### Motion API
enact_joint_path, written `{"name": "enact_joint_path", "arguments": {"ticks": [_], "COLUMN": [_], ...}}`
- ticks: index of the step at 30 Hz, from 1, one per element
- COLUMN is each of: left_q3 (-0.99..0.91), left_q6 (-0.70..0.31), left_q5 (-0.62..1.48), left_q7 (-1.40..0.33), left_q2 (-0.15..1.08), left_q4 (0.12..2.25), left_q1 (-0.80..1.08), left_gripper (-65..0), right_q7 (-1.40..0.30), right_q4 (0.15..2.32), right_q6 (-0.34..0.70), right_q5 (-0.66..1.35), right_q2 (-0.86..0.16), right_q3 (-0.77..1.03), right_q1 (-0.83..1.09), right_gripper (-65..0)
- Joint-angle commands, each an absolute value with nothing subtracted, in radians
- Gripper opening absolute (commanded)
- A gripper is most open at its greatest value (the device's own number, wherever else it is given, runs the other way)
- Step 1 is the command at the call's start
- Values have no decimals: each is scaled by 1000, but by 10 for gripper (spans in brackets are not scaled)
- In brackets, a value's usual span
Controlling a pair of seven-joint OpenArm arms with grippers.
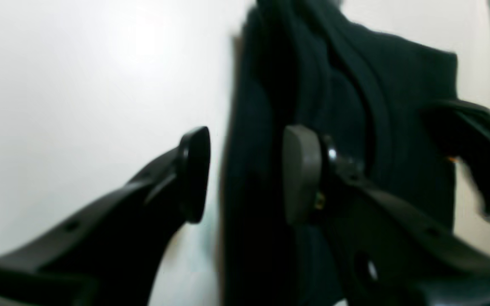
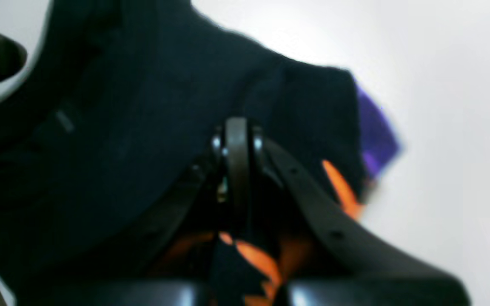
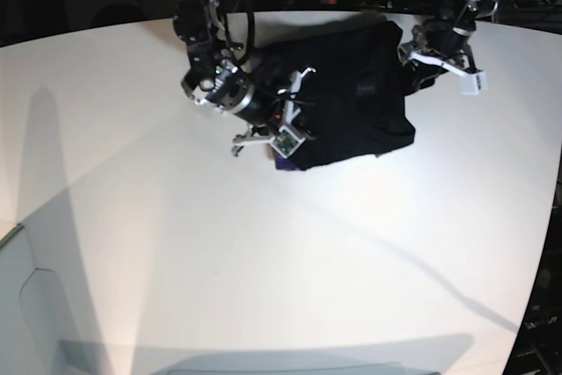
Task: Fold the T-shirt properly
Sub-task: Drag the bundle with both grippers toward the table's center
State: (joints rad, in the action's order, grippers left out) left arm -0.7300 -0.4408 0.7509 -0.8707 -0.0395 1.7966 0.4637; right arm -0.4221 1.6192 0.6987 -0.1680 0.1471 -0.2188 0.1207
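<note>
No readable writing anywhere; the shirt (image 3: 351,98) is a plain black soft knit, bunched into a rough block with thick rolled folds, lying on the white table (image 3: 176,261) at its far edge. A small pale label patch shows on the shirt's top face in the base view, too small to read. Orange and purple print (image 2: 347,187) shows at the shirt's edge in the right wrist view, orange as jagged shapes, purple as a flat flap sticking out past the black cloth; it is blurred, no letters can be made out. The right gripper (image 2: 236,153) sits at the shirt's near left corner in the base view, its flat black fingers pressed together, empty above the shirt cloth by the print. The left gripper (image 1: 245,174) is at the shirt's opposite side, fingers spread, one rounded dark pad (image 1: 196,174) over bare table just beside the shirt's edge, the other greyish pad (image 1: 300,174) over the cloth; nothing is held between them. The table is smooth, matte white and glary under the light. The shirt's ridges run lengthwise in the left wrist view, with one squared corner at the far end.
</note>
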Motion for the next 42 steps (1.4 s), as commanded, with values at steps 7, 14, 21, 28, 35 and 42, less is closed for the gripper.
{"name": "enact_joint_path", "arguments": {"ticks": [7, 14, 21, 28, 35, 42], "left_q3": [-805, -768, -733, -699, -661, -561], "left_q6": [-446, -449, -447, -447, -447, -447], "left_q5": [769, 799, 949, 947, 923, 901], "left_q7": [-857, -857, -857, -857, -857, -855], "left_q2": [-35, -38, -35, -30, 5, 70], "left_q4": [1863, 1854, 1801, 1675, 1626, 1598], "left_q1": [487, 487, 478, 441, 437, 424], "left_gripper": [-331, -195, -195, -196, -250, -368], "right_q7": [-394, -394, -395, -447, -450, -450], "right_q4": [1807, 1805, 1805, 1805, 1811, 1822], "right_q6": [698, 698, 698, 698, 698, 698], "right_q5": [-142, -143, -147, -147, -147, -148], "right_q2": [157, 157, 157, 157, 157, 157], "right_q3": [-225, -225, -225, -225, -225, -225], "right_q1": [153, 173, 177, 171, 168, 174], "right_gripper": [-650, -650, -650, -650, -650, -650]}}
